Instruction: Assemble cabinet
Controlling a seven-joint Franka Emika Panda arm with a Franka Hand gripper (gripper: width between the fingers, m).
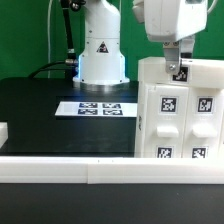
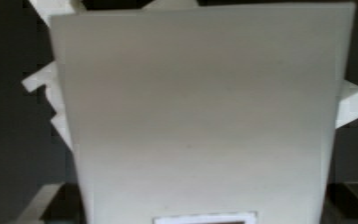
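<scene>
From the exterior view's left: a flat white marker board lies mid-table on the black mat; the large white plastic cabinet box with square tags stands at the right, the gripper at its top edge, closed on the top block; the wrist view shows a pale panel

A black table is seen carrying the marker board at centre, the cabinet at 3 o'clock, a long white rail at 6 o'clock, and the robot base at 12 o'clock
</scene>
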